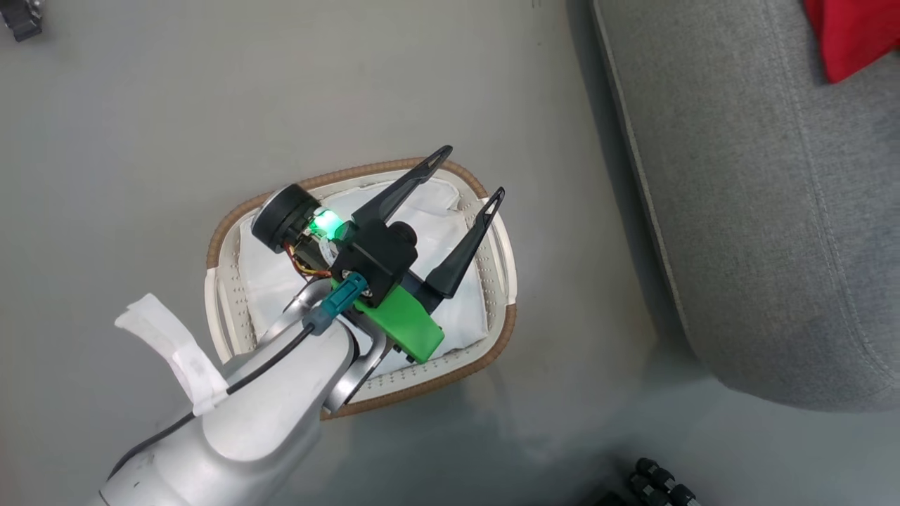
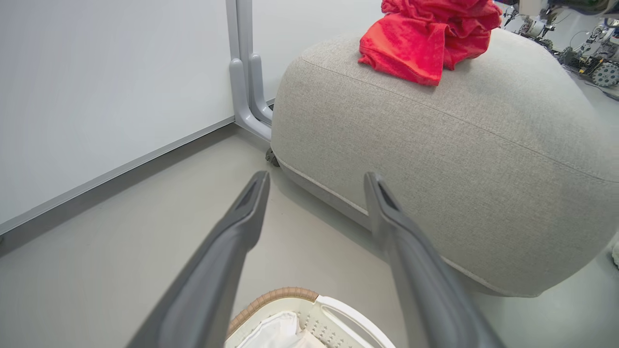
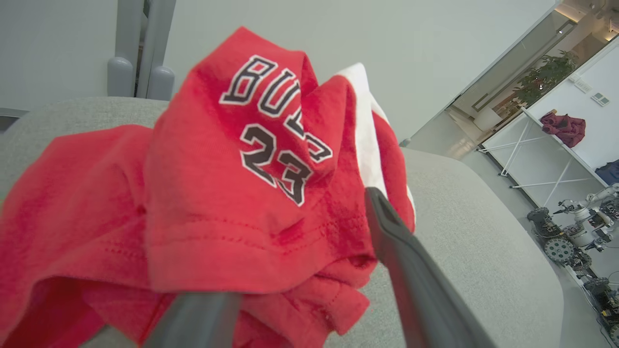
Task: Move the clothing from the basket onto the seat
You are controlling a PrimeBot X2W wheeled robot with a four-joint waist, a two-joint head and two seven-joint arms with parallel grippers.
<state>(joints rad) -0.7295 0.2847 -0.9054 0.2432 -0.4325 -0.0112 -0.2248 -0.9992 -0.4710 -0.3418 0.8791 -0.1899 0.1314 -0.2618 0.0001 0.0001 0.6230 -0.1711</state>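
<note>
The left end effector (image 1: 473, 170) is held over the basket (image 1: 500, 274). Its two dark fingers are spread wide apart. Nothing is held between them, and nothing is touched by them. The white liner (image 1: 439, 218) is seen under them, inside the basket. The basket is set on the grey floor (image 1: 140, 140), near the seat (image 1: 759, 211) but apart from it.

The right end effector (image 3: 290, 244) is up at the top of the seat. Its fingers are spread wide too. One finger (image 3: 411, 270) is seen bare, and its tip is touched by the edge of the lettered shirt (image 3: 242, 193). The other finger (image 3: 193, 319) is partly covered by the hem of that shirt. The cloth is draped across the gap, but it is not squeezed by the fingers.

The clothing (image 2: 425, 38) is piled in a red heap on top of the seat, close to its round corner. Dark letters with white edges and the number 23 are seen on the lettered shirt, with a white stripe (image 3: 362, 125) beside them. The plain shirt (image 3: 63, 193) is bunched up just next to it, and the two are touching.

Behind the seat, a grey post (image 2: 242, 72) and a white wall (image 2: 96, 96) are seen.
</note>
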